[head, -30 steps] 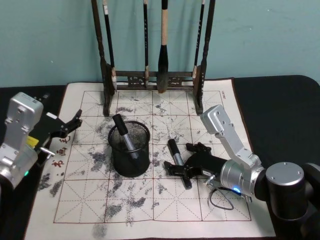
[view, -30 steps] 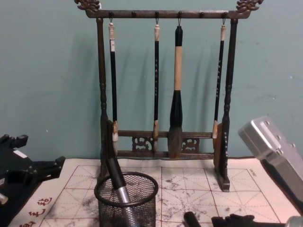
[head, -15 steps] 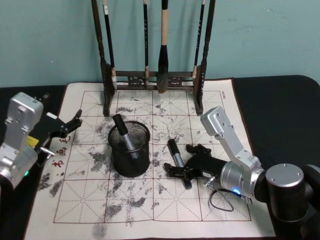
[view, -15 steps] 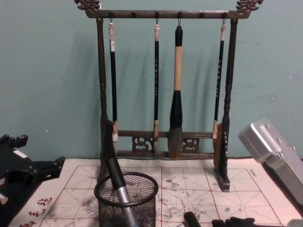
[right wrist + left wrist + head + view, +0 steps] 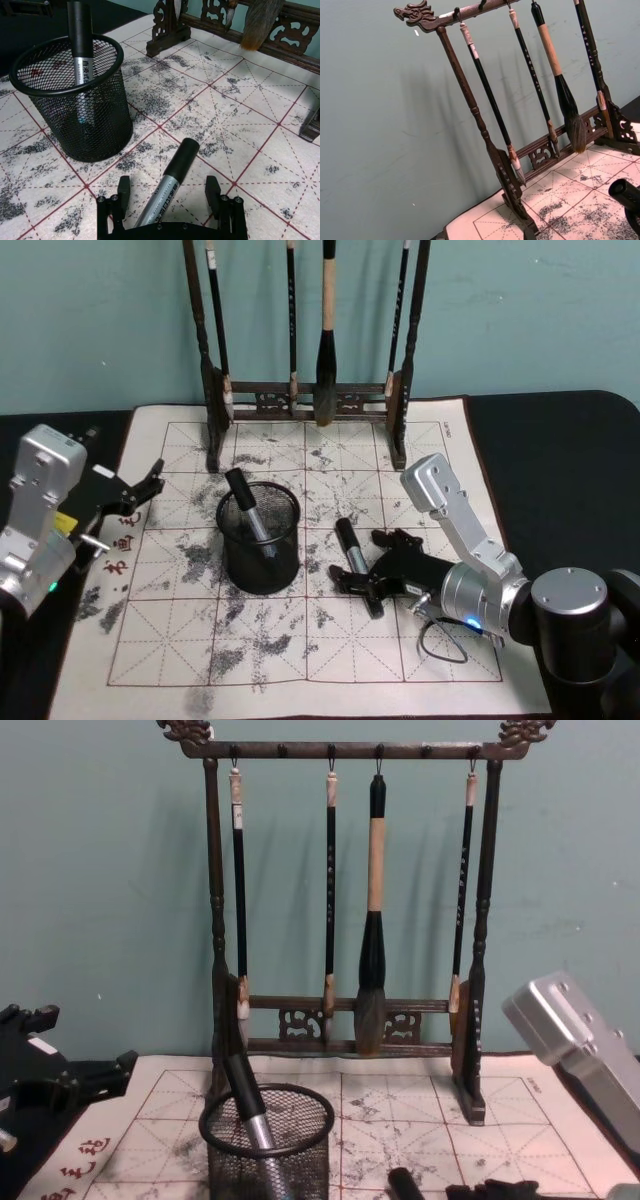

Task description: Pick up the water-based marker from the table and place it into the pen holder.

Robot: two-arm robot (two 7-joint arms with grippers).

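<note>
A black-capped, silver-bodied water-based marker (image 5: pixel 355 562) lies on the gridded mat of the table (image 5: pixel 450 430), to the right of the pen holder (image 5: pixel 258 545). In the right wrist view the marker (image 5: pixel 172 172) lies between the fingers of my right gripper (image 5: pixel 166 186), which is open and straddles its barrel low over the mat. My right gripper (image 5: pixel 362 562) is on the holder's right. The black mesh pen holder (image 5: pixel 70 100) has another marker (image 5: pixel 80 35) leaning inside it. My left gripper (image 5: pixel 140 490) rests open at the mat's left edge.
A tall dark wooden rack (image 5: pixel 305 390) hung with brushes stands at the back of the mat, behind the holder. The rack (image 5: pixel 350 890) fills the middle of the chest view. Dark table surface (image 5: pixel 560 450) surrounds the mat.
My right arm has shifted only slightly around the marker on the mat. The marker, the holder and my left arm have not moved.
</note>
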